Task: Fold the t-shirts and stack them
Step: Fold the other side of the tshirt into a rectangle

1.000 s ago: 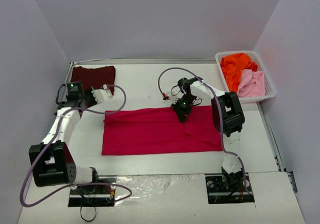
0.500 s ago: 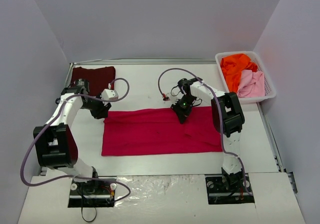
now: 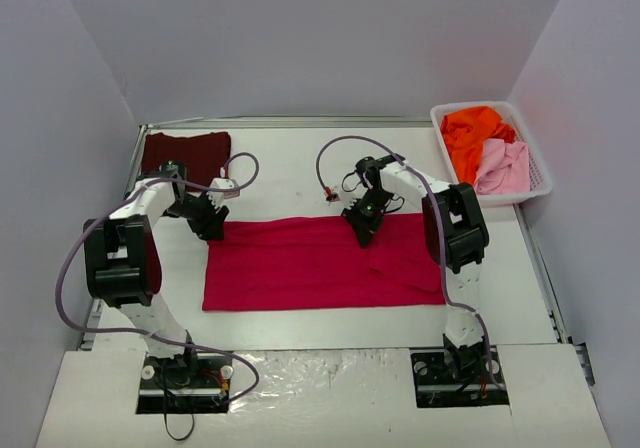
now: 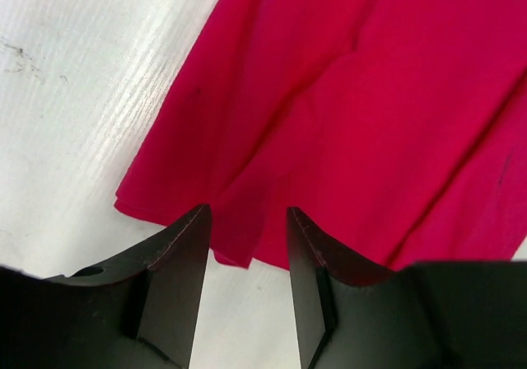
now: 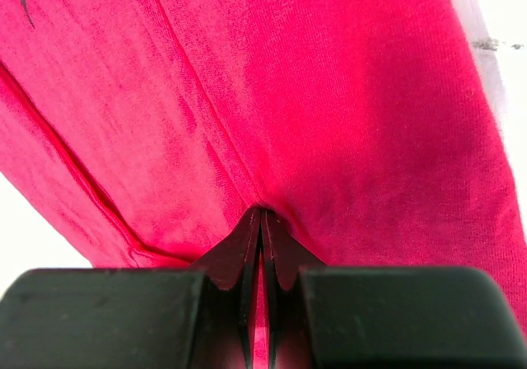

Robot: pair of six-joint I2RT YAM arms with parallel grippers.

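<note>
- The crimson t-shirt lies spread flat in the middle of the table, long edges running left to right. White surface shows past all four edges, widest on the far side.
- The left gripper hangs at the shirt's far-left corner, jaws partly spread with the corner edge showing between them, nothing pinched.
- The right gripper is clamped tight on a ridge of crimson cloth by the far edge.
- The maroon t-shirt sits folded in the far-left corner.
- The orange t-shirt and pink t-shirt fill the basket at far right.
</note>
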